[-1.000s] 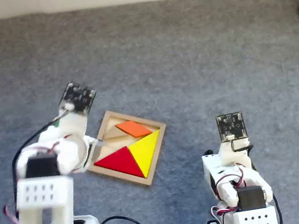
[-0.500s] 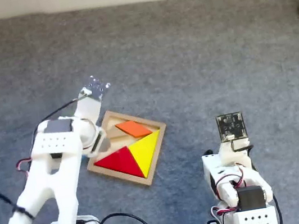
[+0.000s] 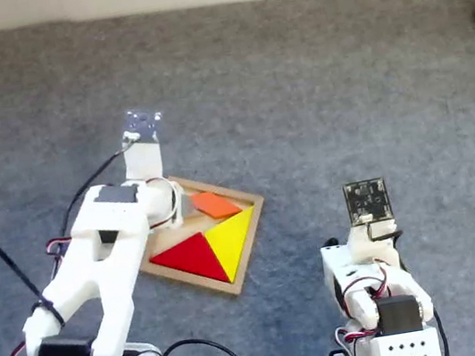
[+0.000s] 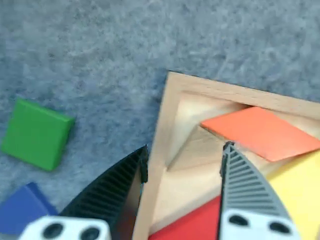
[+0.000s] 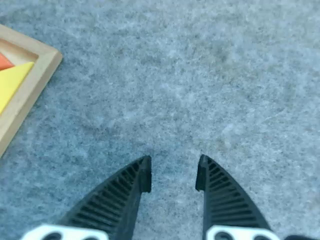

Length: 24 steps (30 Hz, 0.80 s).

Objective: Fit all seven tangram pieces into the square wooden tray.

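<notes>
The square wooden tray (image 3: 249, 230) lies in the middle of the grey carpet, turned like a diamond. In it sit an orange piece (image 3: 215, 204), a yellow triangle (image 3: 232, 238) and a red triangle (image 3: 187, 256). My left gripper (image 4: 186, 150) is open and straddles the tray's rim (image 4: 160, 125), one finger outside, the other over the bare wood beside the orange piece (image 4: 262, 132). On the carpet outside the tray lie a green square (image 4: 36, 140) and a blue piece (image 4: 20, 207). My right gripper (image 5: 174, 161) is open over bare carpet, right of the tray's corner (image 5: 30, 85).
The left arm (image 3: 112, 243) leans over the tray's left part and covers the carpet beside it. The right arm (image 3: 372, 256) stands folded at the front right. Grey carpet spreads behind and to the right of the tray.
The left arm has swung from the tray's left side forward and to the right, over the tray's left corner. The right arm has kept still.
</notes>
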Motion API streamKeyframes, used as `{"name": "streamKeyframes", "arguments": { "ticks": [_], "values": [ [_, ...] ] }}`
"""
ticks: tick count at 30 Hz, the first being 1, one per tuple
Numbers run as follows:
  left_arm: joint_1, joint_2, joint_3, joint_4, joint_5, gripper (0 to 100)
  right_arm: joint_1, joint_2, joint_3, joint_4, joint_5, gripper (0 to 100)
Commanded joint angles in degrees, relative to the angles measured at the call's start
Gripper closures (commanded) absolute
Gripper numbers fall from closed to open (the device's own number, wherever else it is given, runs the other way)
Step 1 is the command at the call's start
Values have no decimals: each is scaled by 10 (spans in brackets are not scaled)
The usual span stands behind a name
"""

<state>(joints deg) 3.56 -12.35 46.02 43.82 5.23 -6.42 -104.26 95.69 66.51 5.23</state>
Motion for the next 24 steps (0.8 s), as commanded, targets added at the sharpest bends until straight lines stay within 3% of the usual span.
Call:
{"name": "streamKeyframes", "arguments": {
  "ticks": [1,6,11,14,19,24],
  "values": [
    [24,0,-29,-8,6,761,7,-7,80,0,7,843],
    [25,25,-26,-5,1,761,7,-7,80,0,7,843],
    [23,65,-26,-5,-76,764,7,-7,80,0,7,843],
    [23,67,-30,30,-84,764,7,-7,80,0,7,843],
    [27,1,-50,112,-82,765,7,-7,80,0,7,843],
    [24,-88,-51,132,-81,765,7,-7,80,1,7,843]
  ]
}}
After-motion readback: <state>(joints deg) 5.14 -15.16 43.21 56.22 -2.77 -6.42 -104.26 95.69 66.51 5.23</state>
